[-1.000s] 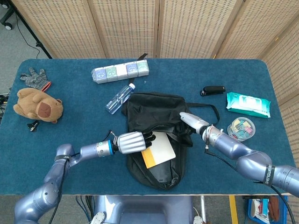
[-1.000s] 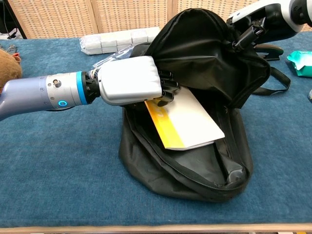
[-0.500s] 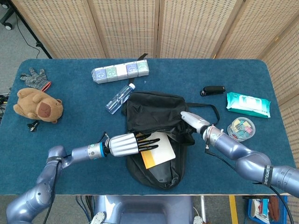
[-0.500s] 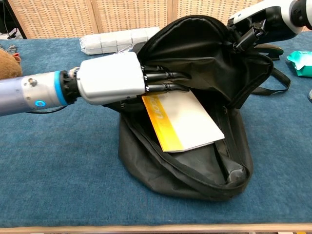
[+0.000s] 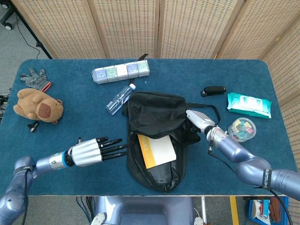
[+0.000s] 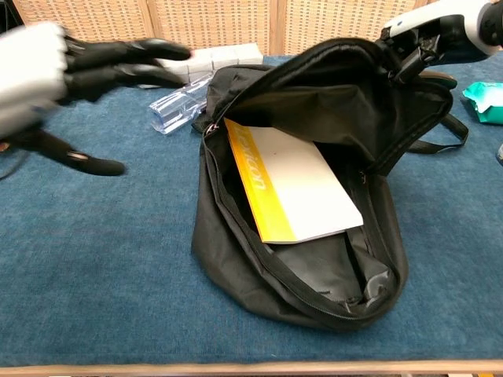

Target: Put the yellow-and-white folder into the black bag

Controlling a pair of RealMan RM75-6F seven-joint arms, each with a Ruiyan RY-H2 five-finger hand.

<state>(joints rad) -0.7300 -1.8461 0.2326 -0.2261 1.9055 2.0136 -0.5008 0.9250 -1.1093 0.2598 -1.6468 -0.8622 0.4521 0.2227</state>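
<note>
I see the folder [image 5: 157,150] lying inside the open mouth of the black bag [image 5: 154,110], yellow strip toward my left, white part toward the right, most of it still showing through the opening; chest view has it [image 6: 292,193] tilted against the bag's [image 6: 236,259] lining with the lower corner tucked down in. My left hand [image 5: 96,150] holds nothing, fingers stretched out straight and apart, pointing at the bag's left edge but just short of it, not touching the folder; in the chest view it [image 6: 75,71] is blurred at top left, dark fingers spread, well apart from the bag. My right hand [image 5: 199,120] is at the bag's upper right edge where the flap bunches up; in the chest view it [image 6: 428,31] pinches the top rim of the flap and holds it lifted so the mouth stays agape. The strap loops out beside that hand on the blue table [image 5: 70,103]. Around the bag: water bottle [image 5: 120,99] just beside its top left corner, row of boxes [image 5: 121,71] behind that, stapler [image 5: 213,91] and wipes pack [image 5: 249,104] to the right, small tub of clips [image 5: 242,129] near my right wrist, stuffed bear [image 5: 37,106] and glove [image 5: 34,78] far left
</note>
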